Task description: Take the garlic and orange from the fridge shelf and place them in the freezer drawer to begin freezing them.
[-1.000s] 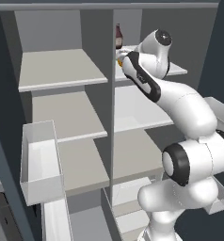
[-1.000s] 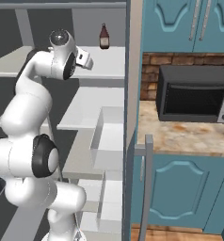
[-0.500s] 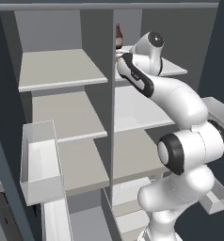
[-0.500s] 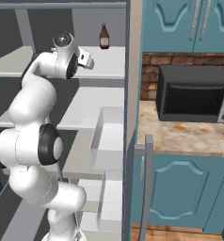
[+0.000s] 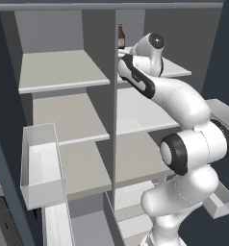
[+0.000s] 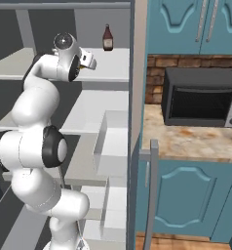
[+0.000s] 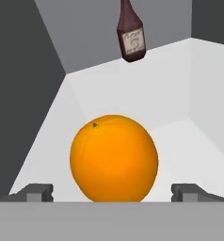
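The orange (image 7: pixel 114 157), smooth and bright, sits on the off-white fridge shelf (image 7: pixel 180 94) close in front of the hand. My gripper (image 7: pixel 114 192) is open; its two dark fingertips (image 7: pixel 36 192) stand either side of the orange, apart from it. From the right base view the gripper (image 6: pixel 92 62) reaches over the top shelf (image 6: pixel 113 66) of the narrow column, and my arm hides the orange there. The shelf (image 5: pixel 176 68) also shows behind the arm in the left base view. The garlic is out of view. Low at the bottom, the freezer drawer (image 5: pixel 56 228) stands pulled out.
A dark brown bottle (image 7: pixel 132 40) stands upright at the back of the same shelf (image 5: pixel 120 37) (image 6: pixel 107 39). Clear door bins (image 5: pixel 39 163) (image 5: pixel 224 115) flank the arm. The centre divider (image 5: pixel 112 120) is just left of the hand. A microwave (image 6: pixel 201 95) sits on the counter at right.
My arm has swung its elbow a little to the left and the hand has settled at the shelf's front. The jaws stay open. Nothing on the shelf has moved.
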Tool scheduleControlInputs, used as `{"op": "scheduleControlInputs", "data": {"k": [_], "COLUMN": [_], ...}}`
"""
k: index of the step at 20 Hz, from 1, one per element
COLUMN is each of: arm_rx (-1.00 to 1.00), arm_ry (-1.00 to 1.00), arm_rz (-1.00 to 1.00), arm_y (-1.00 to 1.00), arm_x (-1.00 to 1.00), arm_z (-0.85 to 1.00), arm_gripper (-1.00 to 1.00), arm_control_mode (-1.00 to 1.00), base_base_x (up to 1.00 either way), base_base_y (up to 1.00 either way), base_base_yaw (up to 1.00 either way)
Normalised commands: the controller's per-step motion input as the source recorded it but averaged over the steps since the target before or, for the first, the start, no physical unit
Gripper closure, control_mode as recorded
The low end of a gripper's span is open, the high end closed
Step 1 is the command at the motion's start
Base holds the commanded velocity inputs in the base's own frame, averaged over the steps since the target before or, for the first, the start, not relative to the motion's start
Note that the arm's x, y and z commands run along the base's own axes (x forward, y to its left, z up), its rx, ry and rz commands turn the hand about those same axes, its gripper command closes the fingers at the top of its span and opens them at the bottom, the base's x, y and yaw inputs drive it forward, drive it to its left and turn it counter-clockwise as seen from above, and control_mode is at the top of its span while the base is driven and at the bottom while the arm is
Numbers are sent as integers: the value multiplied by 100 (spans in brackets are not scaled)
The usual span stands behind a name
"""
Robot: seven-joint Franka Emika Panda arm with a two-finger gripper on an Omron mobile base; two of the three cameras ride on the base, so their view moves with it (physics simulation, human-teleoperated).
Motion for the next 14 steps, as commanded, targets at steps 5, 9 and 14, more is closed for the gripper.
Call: {"op": "scheduleControlInputs", "data": {"k": [5,9,14], "arm_rx": [0,0,0], "arm_ry": [0,2,6], "arm_rz": [0,0,0], "arm_y": [0,0,0], "arm_x": [36,33,41], "arm_z": [-5,-16,-25], "arm_gripper": [-100,-100,-100], "arm_control_mode": [-100,-100,-100], "base_base_x": [0,0,0], "base_base_y": [0,0,0], "base_base_yaw": [0,0,0]}}
